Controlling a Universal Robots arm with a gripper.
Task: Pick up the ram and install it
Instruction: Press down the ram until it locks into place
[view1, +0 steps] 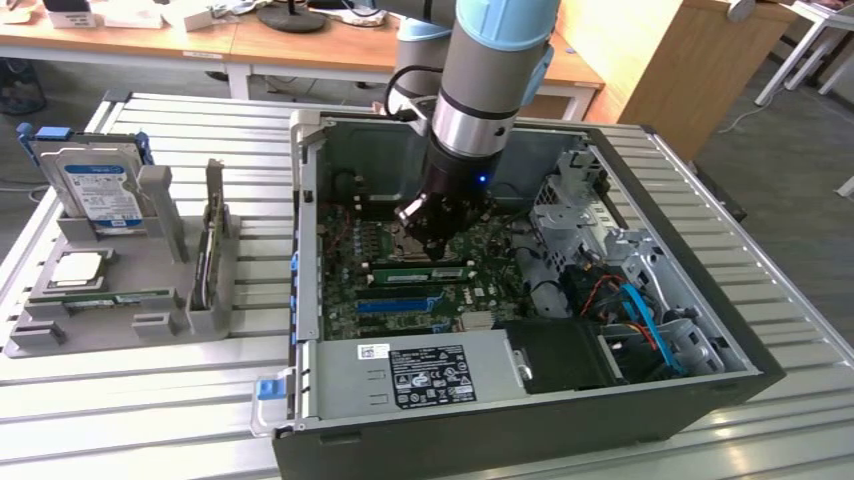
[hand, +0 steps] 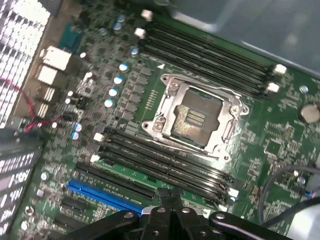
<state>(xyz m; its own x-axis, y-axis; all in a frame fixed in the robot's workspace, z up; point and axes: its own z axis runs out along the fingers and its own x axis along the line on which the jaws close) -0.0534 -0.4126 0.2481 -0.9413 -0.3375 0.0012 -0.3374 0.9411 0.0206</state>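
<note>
Open desktop computer case (view1: 534, 400) lying on a slatted metal table (view1: 120, 420), with the robot arm (view1: 487, 80) reaching down into it. The gripper (view1: 430, 238) hovers low over the motherboard (view1: 400, 300), fingers pressed together and holding nothing; in the wrist view its closed tips (hand: 167, 197) sit above the black memory slots (hand: 165, 162) beside the empty processor socket (hand: 197, 115). The ram (view1: 118, 297), a thin green stick, lies flat in the grey parts holder (view1: 160, 330) at the exterior view's left, near a silver processor chip (view1: 78, 268) and an upright hard drive (view1: 96, 185)
</note>
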